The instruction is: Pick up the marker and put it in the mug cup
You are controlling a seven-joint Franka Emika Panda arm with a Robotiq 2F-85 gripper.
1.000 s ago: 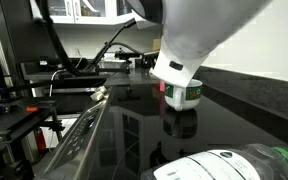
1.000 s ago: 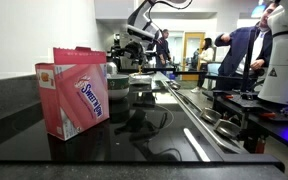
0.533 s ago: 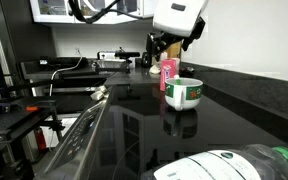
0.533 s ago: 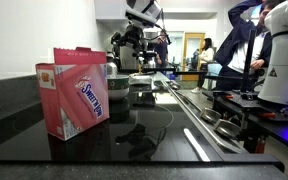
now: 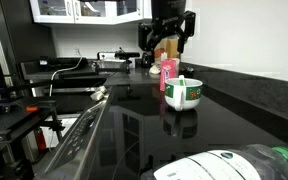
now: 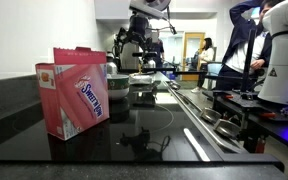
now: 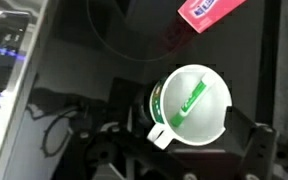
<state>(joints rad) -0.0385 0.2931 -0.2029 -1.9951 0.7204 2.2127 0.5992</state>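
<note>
The white mug [image 5: 185, 95] with green print stands on the black countertop. The light-green marker [image 5: 180, 81] leans inside it, its tip showing above the rim. In the wrist view the marker [image 7: 189, 102] lies slanted across the inside of the mug [image 7: 216, 122]. My gripper [image 5: 170, 46] hangs open and empty well above the mug, its fingers spread to either side of the mug in the wrist view [image 7: 179, 162]. It also shows far back in an exterior view [image 6: 134, 42]. In that view the mug is partly hidden behind the pink container.
A pink container [image 5: 168, 70] stands just behind the mug; it is large in the foreground of an exterior view [image 6: 77, 90] and red at the top of the wrist view [image 7: 209, 10]. A large green-capped bottle [image 5: 234, 165] lies in front. A stovetop [image 5: 79, 135] is beside the counter.
My gripper has turned and risen a little, still well above the mug, open. The marker stays in the mug.
</note>
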